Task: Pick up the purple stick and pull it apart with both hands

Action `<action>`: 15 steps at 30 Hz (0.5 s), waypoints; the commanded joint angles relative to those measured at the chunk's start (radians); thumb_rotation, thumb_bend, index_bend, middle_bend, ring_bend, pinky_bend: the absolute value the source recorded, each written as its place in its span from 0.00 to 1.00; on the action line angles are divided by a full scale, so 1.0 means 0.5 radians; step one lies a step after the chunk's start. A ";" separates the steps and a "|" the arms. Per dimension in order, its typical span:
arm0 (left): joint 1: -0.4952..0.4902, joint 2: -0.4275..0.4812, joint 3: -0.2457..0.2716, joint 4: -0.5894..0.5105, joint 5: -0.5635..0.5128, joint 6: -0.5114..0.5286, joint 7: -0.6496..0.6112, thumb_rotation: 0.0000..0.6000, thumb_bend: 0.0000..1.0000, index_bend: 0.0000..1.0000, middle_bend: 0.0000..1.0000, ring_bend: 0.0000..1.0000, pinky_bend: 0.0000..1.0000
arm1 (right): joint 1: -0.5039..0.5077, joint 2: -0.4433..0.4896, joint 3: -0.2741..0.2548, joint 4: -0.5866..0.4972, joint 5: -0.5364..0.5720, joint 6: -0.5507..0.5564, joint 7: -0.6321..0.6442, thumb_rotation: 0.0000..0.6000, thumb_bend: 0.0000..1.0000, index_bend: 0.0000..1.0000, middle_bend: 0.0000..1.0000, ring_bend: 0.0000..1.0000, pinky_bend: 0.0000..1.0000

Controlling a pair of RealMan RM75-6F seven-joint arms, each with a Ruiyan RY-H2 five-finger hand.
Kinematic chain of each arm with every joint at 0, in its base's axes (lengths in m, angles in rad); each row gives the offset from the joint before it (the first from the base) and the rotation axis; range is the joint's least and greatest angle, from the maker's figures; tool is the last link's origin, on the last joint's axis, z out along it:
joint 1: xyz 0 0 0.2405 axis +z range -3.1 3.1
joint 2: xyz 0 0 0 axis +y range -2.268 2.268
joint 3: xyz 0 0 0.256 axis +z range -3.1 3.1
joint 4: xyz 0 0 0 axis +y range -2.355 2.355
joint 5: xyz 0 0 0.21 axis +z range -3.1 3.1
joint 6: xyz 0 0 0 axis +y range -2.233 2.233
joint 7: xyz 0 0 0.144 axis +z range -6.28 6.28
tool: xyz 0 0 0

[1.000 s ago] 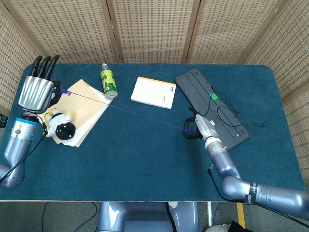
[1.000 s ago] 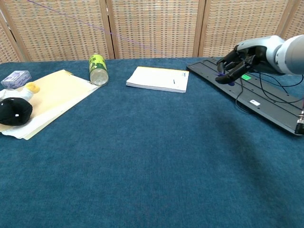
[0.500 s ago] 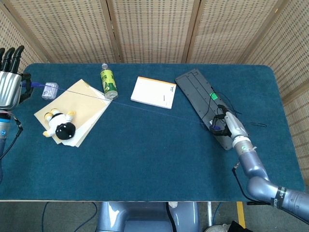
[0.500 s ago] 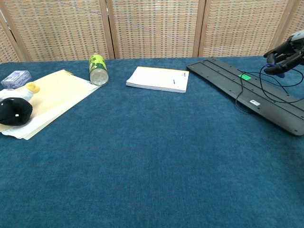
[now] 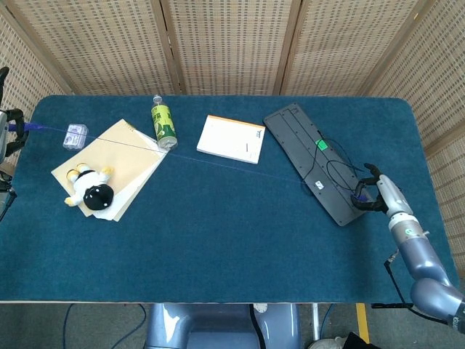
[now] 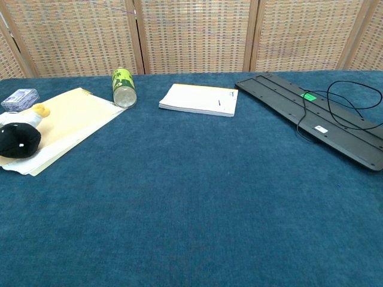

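The purple stick is stretched into a very thin purple strand (image 5: 218,163) that runs across the table from far left to right. My left hand (image 5: 6,138) shows only partly at the left edge of the head view and holds the strand's thicker purple end (image 5: 22,126). My right hand (image 5: 376,194) is off the keyboard's right end, fingers curled around the other purple end (image 5: 357,196). The chest view shows neither hand.
A black keyboard (image 5: 312,161) with a looped cable lies under the strand on the right. A white notebook (image 5: 231,138), a green bottle (image 5: 163,123), yellow papers (image 5: 127,163) with a plush toy (image 5: 89,187) and a small clear box (image 5: 75,135) lie to the left.
Both hands have moved outward, the left to the frame's left edge and the right past the keyboard. The purple strand has grown longer and thinner. The right hand has left the chest view.
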 commanded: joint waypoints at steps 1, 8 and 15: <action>0.016 0.007 0.001 0.037 -0.009 -0.003 -0.039 1.00 0.58 0.71 0.00 0.00 0.00 | -0.164 0.130 -0.012 -0.020 -0.209 -0.046 0.164 1.00 0.65 0.72 0.12 0.00 0.00; 0.021 0.010 0.002 0.071 -0.016 -0.029 -0.080 1.00 0.58 0.71 0.00 0.00 0.00 | -0.409 0.271 -0.034 -0.046 -0.603 -0.071 0.467 1.00 0.65 0.72 0.12 0.00 0.00; -0.037 -0.025 -0.017 0.061 -0.064 -0.115 -0.017 1.00 0.58 0.71 0.00 0.00 0.00 | -0.752 0.430 -0.194 -0.052 -1.295 0.106 0.917 1.00 0.65 0.73 0.12 0.00 0.00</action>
